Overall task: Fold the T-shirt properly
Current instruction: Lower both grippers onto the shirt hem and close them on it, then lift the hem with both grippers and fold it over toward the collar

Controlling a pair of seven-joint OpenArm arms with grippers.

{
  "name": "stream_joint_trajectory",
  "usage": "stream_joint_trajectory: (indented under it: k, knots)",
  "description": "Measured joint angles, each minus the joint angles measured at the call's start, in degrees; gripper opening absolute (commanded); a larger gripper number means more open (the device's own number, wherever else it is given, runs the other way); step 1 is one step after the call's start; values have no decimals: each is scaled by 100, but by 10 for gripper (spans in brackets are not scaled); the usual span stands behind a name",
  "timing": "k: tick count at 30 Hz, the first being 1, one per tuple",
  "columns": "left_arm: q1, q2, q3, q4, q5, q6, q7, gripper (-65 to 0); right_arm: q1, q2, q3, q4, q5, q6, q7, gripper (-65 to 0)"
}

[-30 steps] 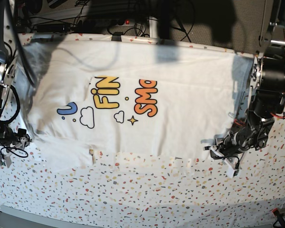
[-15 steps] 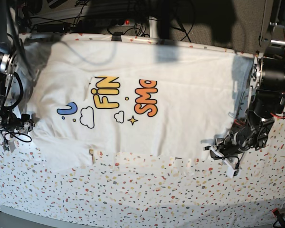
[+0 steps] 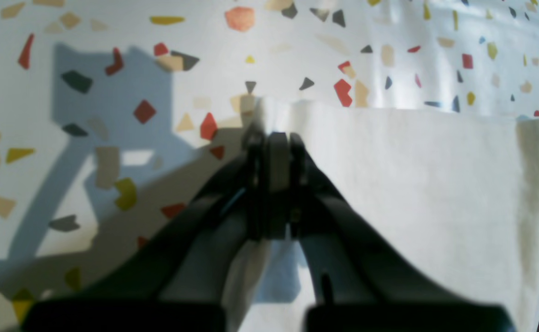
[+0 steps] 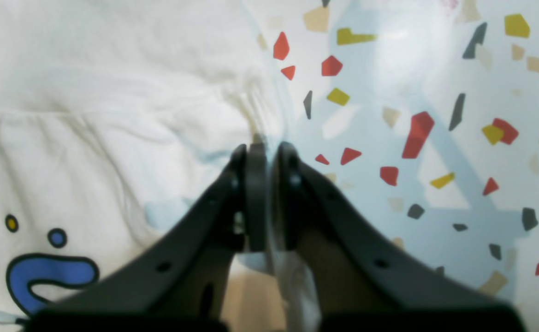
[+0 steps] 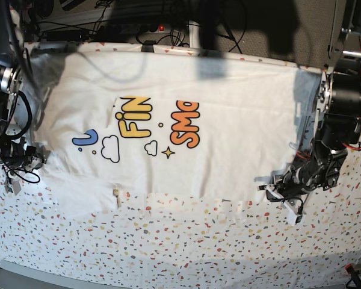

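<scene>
We see the T-shirt (image 5: 168, 114) lying spread, print side up, across the far half of the table (image 5: 186, 241), its far side already turned over so that a plain white band runs along the back over the tops of the letters. Its two near corners are where we have hold of it. The left pincer (image 3: 274, 138) is clamped on a corner of the shirt's edge; in the left wrist view the jaws are pressed together with white cloth running between them and out the back. The right pincer (image 4: 264, 152) is likewise pinched on the opposite edge, close by the blue letter, with a strip of fabric trailing from between its fingers.

In our judgement the risk lies in how little cloth each grip takes. Both bites look thin and close to the hem, so a lift or pull could drag the cloth free of one pincer and leave the fold skewed. If the two arms rise unevenly, the shirt would twist and the turned-over band would fall open.

Both arms reach low to the table from opposite ends, forearms angled down and wrists bent inward toward the shirt, pincers right at the cloth.
</scene>
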Motion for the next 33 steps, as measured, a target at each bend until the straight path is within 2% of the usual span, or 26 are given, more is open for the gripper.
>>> stream_joint_trajectory:
  k: [15,21,27,30,33]
  knots:
    - [17,0,0,186,13,4,101,-650,0,0,0,166,-2,2,122,-650]
    - [15,0,0,787,20,2,822,-650,-31,42,0,529,-2,2,114,-650]
    - [15,-15,2,1246,-4,0,1397,-650,-28,44,0,981,146,7,-280,-650]
    - [46,-81,0,1344,-538,2,1665,-650,-81,111,-4,1145,162,24,-365,-650]
    - [146,-175,7,1637,-949,2,1799,-650,-190,245,-7,1368,614,24,-752,-650]
